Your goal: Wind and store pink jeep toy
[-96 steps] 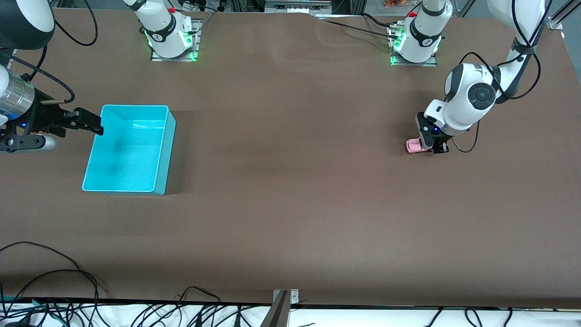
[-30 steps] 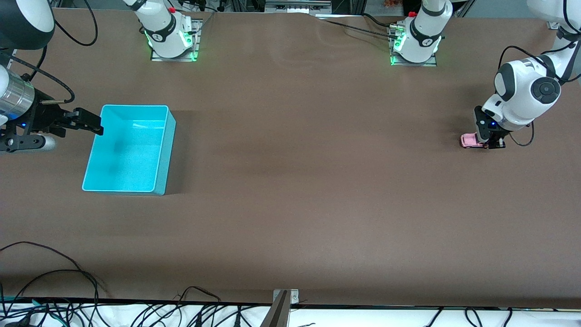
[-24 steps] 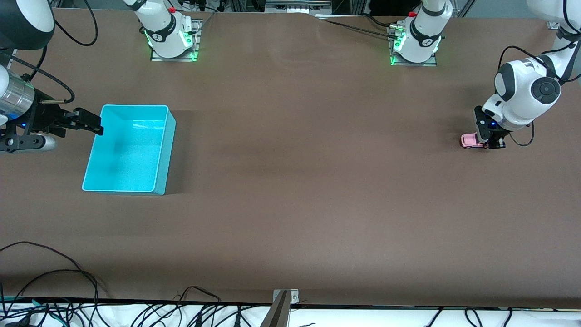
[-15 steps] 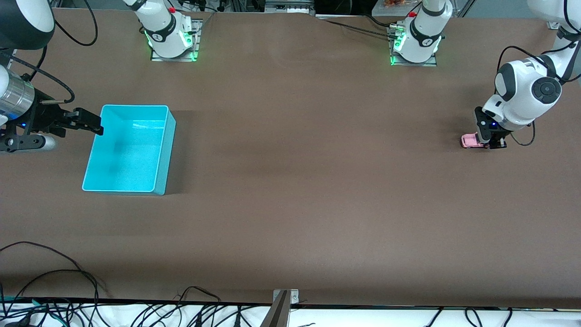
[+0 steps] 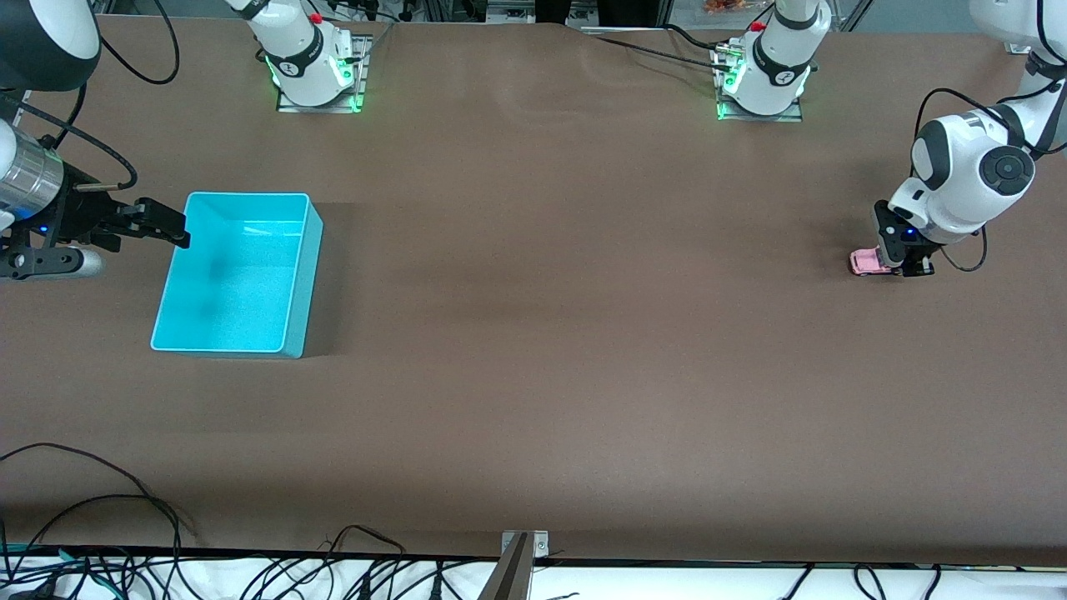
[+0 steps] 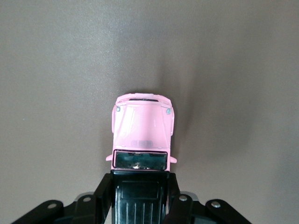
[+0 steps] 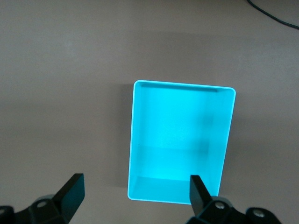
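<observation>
The pink jeep toy stands on the brown table at the left arm's end. My left gripper is shut on its black-roofed rear half, down at table level. In the left wrist view the pink hood sticks out past the black fingers, which clamp both sides of the roof. The turquoise bin stands at the right arm's end with nothing in it. My right gripper is open and hovers over the bin's end rim; the right wrist view shows the bin below its spread fingers.
The two arm bases stand along the table's edge farthest from the front camera. Black cables lie past the table's near edge. A small metal bracket sits at the middle of the near edge.
My left gripper has dragged the pink jeep toy along the table toward the left arm's end, then barely shifted in the last second. The right arm has not moved.
</observation>
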Robot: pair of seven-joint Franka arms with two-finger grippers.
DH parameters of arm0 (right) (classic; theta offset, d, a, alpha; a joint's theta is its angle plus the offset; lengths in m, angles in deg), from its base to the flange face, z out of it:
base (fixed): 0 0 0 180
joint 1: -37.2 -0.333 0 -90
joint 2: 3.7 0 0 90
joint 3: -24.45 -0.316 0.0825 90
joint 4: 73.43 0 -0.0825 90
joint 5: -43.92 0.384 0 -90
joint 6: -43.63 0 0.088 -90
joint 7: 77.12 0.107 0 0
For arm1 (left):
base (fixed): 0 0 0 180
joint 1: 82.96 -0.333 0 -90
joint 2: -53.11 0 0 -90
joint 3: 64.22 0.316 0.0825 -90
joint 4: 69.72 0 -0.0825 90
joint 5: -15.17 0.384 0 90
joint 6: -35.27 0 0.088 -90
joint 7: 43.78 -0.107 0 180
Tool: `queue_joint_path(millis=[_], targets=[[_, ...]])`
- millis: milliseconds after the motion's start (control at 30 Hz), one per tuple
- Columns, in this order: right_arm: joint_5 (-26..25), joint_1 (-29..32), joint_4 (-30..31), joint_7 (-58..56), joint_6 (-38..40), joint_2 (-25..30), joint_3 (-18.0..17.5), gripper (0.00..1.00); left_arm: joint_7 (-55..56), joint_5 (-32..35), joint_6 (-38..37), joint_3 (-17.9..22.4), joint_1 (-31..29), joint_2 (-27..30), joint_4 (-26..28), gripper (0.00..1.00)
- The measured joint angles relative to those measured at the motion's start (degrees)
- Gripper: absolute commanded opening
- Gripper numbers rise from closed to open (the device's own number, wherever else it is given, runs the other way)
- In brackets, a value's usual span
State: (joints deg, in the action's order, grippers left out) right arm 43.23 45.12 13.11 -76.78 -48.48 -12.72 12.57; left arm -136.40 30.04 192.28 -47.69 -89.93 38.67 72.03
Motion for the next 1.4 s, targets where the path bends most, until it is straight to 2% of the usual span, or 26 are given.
queue_joint_path(millis=[1100, 1400], targets=[[0.0, 0.0, 0.0, 0.0, 0.0, 0.0, 0.0, 1.0, 1.18, 0.0, 0.39, -0.05, 0.05, -0.63, -1.26, 1.0], [0.0, 0.0, 0.0, 0.0, 0.0, 0.0, 0.0, 1.0, 1.63, -0.09, 0.76, -0.01, -0.03, 2.05, -2.83, 1.0]])
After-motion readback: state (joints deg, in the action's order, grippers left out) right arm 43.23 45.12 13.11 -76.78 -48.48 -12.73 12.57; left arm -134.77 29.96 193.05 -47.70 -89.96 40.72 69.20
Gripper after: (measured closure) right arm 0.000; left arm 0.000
